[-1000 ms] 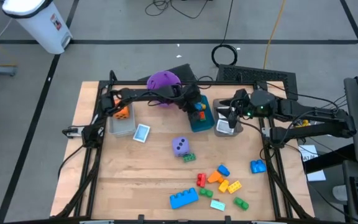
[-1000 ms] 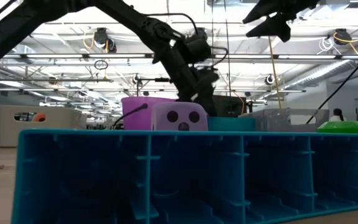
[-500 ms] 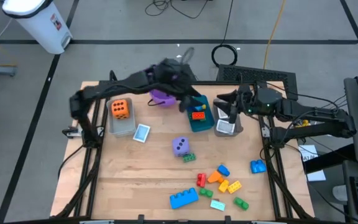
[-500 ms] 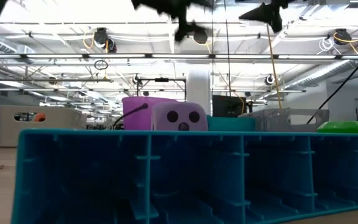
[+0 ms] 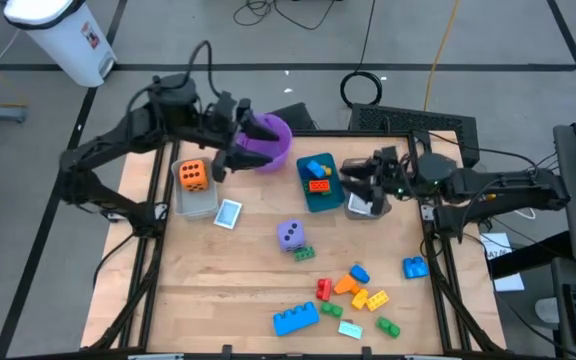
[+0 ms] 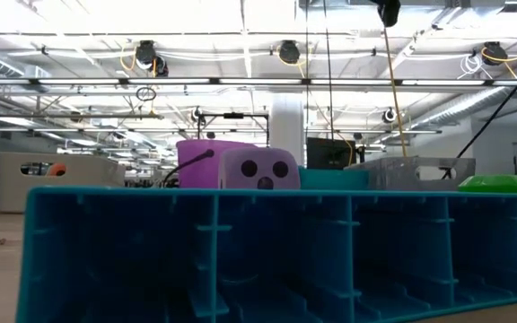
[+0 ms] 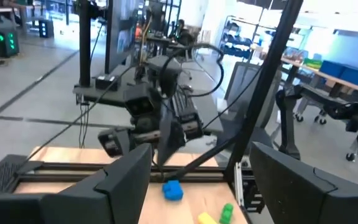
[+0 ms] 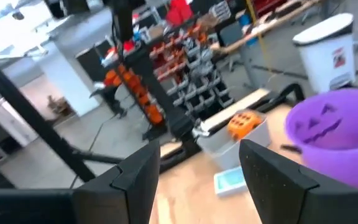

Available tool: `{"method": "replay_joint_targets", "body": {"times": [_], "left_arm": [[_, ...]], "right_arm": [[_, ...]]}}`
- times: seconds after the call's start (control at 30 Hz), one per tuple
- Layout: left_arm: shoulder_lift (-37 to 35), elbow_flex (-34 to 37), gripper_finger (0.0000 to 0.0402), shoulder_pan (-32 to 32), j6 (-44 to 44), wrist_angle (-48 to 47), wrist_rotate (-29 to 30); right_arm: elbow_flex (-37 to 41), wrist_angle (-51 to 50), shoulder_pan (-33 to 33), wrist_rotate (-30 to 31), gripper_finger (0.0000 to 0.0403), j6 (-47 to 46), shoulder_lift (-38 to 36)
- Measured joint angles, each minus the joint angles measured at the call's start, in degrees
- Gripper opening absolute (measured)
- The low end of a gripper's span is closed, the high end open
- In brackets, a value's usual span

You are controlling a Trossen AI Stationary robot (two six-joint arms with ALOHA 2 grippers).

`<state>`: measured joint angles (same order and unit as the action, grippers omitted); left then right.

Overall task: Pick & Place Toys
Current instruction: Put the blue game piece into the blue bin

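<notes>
Hanging above the far left part of the wooden counter (image 5: 228,280), the left hand (image 5: 230,150) has its fingers apart and empty, just beside a purple bucket (image 5: 268,143) with a cut-out face. Beneath and slightly toward the counter's left edge from that hand, an orange die (image 5: 194,175) with dark dots sits in a clear bin (image 5: 196,203); one flat picture card (image 5: 228,214) lies just beside the bin. Across the counter, the right hand (image 5: 356,178) hovers with fingers apart and empty over a grey bin (image 5: 363,206); next to it a teal bin (image 5: 320,195) holds a blue brick (image 5: 316,166) and an orange brick (image 5: 318,185).

Farther from both hands, toward the middle of the counter, one purple die (image 5: 290,235) with dark dots rests against a small green brick (image 5: 303,253). Along the near edge lies the main scatter: a long blue brick (image 5: 296,319), a red brick (image 5: 323,290), an orange piece (image 5: 345,286), a small blue brick (image 5: 359,273), two yellow bricks (image 5: 368,298), two more green bricks (image 5: 387,326), and a second card (image 5: 349,328). A blue brick (image 5: 414,267) sits apart near the right rail.

Grey concrete floor surrounds the frame, with a white bin (image 5: 63,35) and coiled cables (image 5: 362,88) behind; the low view shows a warehouse-style ceiling with lights.
</notes>
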<state>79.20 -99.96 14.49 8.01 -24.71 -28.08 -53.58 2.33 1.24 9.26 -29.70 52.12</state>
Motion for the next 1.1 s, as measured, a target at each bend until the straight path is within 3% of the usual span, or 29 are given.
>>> {"method": "replay_joint_targets", "body": {"times": [0.17, 0.3, 0.47, 0.63, 0.87, 1.1], "left_arm": [[-0.8, 3.1, 0.0273, -1.2, 0.6, 0.8, 0.0], [-1.4, 11.3, 0.0273, -3.2, 5.2, 10.4, -0.2], [-1.6, 21.7, 0.0273, -5.8, 13.1, 24.9, -1.7], [-2.6, 28.4, 0.0273, -7.4, 18.4, 32.5, -2.4], [-6.0, 30.8, 0.0273, -8.9, 19.8, 33.8, -1.9], [-8.8, 30.8, 0.0273, -9.4, 19.0, 34.1, 1.4]], "right_arm": [[-2.3, -2.5, 4.6, 0.1, 0.0212, 0.4, 4.7], [-8.2, -10.6, 8.0, 0.0, 0.0212, 1.7, 9.4], [-18.4, -32.6, 13.6, -0.1, 0.0212, 4.9, 15.3], [-25.3, -59.3, 20.9, -0.7, 0.0212, 6.4, 20.0], [-23.6, -81.5, 33.4, -7.8, 0.0212, -3.7, 21.4], [-15.2, -80.5, 43.0, -8.3, 0.0212, -13.2, 20.1]]}}
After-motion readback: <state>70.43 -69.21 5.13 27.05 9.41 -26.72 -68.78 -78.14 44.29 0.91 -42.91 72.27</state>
